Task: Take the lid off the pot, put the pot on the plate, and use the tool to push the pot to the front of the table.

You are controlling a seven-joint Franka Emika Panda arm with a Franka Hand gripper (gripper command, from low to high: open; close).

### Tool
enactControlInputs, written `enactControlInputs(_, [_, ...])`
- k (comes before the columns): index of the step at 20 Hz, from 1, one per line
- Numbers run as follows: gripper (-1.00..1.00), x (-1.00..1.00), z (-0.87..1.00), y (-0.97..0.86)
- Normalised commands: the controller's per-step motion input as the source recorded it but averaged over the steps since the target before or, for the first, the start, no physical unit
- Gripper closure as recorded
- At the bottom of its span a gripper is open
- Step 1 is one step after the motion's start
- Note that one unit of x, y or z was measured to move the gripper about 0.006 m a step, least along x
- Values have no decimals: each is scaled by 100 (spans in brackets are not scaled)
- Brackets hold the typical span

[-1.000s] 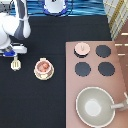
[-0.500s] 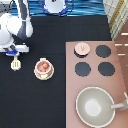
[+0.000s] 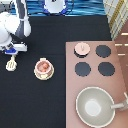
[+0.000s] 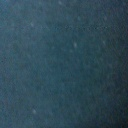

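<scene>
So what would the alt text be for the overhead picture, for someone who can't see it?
The robot's hand is closing on the handle of a small cream spatula at the left edge of a black table. Beside it to the right, a small pot sits uncovered on a cream plate. Its lid rests on the stove at the right, near a large grey sink.

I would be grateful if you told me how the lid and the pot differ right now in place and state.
The lid lies on the brownish stove, on one burner spot; the pot sits on the cream plate on the black table. The lid is a closed disc with a knob; the pot is open, showing reddish contents. Both are round and pinkish-tan. The gripper is closing on the spatula's handle, touching neither pot nor lid.
</scene>
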Motion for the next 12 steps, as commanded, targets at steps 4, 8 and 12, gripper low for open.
enactControlInputs(4, [100,-45,96,27])
enactControlInputs(8, [100,-52,84,60])
enactControlInputs(12, [100,-42,65,57])
